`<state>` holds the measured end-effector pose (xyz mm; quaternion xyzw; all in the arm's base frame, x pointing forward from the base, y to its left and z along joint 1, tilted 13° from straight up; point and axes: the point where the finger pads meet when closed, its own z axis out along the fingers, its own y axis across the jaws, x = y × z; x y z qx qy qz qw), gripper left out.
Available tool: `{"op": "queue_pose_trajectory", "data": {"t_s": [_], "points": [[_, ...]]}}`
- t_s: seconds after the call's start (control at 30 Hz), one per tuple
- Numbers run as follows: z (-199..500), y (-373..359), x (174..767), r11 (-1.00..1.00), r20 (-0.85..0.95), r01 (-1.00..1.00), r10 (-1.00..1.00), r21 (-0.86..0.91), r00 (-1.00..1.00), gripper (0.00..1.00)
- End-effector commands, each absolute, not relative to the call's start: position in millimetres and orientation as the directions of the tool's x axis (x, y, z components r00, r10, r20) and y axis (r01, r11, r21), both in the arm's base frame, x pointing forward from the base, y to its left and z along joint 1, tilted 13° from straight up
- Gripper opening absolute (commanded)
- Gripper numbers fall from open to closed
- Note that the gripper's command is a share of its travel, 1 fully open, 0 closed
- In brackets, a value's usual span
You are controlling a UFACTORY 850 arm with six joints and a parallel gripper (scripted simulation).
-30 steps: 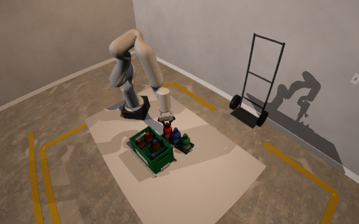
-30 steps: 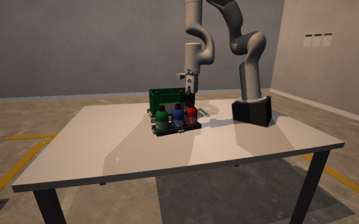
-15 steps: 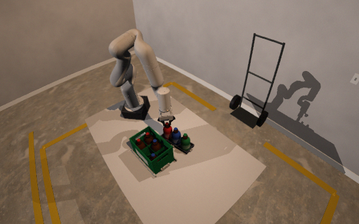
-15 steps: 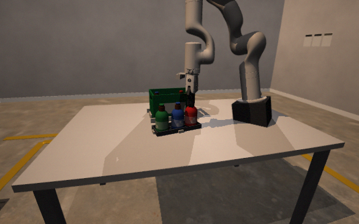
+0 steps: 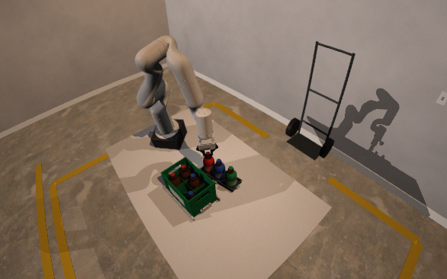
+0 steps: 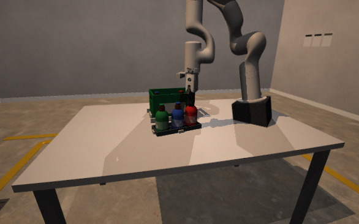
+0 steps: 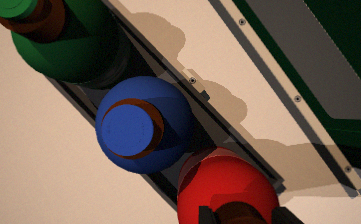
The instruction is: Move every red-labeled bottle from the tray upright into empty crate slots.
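Gripper point(image 6: 190, 95) partly closed on red bottle's point(image 6: 190, 115) neck. Risk: blue bottle point(image 6: 177, 117) touches it alongside; a skewed lift could topple it or drag the tray point(image 6: 176, 131).

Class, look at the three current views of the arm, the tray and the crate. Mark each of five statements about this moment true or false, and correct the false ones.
1. The gripper is shut on the neck of the red-labeled bottle. True.
2. Three bottles stand on the tray: the red one, a blue-labeled bottle and a green-labeled bottle. True.
3. The blue-labeled bottle lies on its side. False: it stands upright between the other two.
4. The green crate holds no bottles. False: the top view shows several capped bottles in its slots.
5. The tray sits on the side of the crate away from the hand truck. False: in the top view it is on the side toward it.
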<state>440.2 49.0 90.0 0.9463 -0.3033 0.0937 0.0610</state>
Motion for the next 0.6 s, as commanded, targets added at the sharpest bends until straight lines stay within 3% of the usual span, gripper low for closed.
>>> {"op": "queue_pose_trajectory", "data": {"t_s": [0.0,0.57], "points": [[91.9,49.5,440.7,-0.809,0.215,-0.585,-0.563,0.058,0.798,0.0],[98.4,50.5,439.9,-0.809,0.215,-0.585,-0.563,0.058,0.798,0.0]]}}
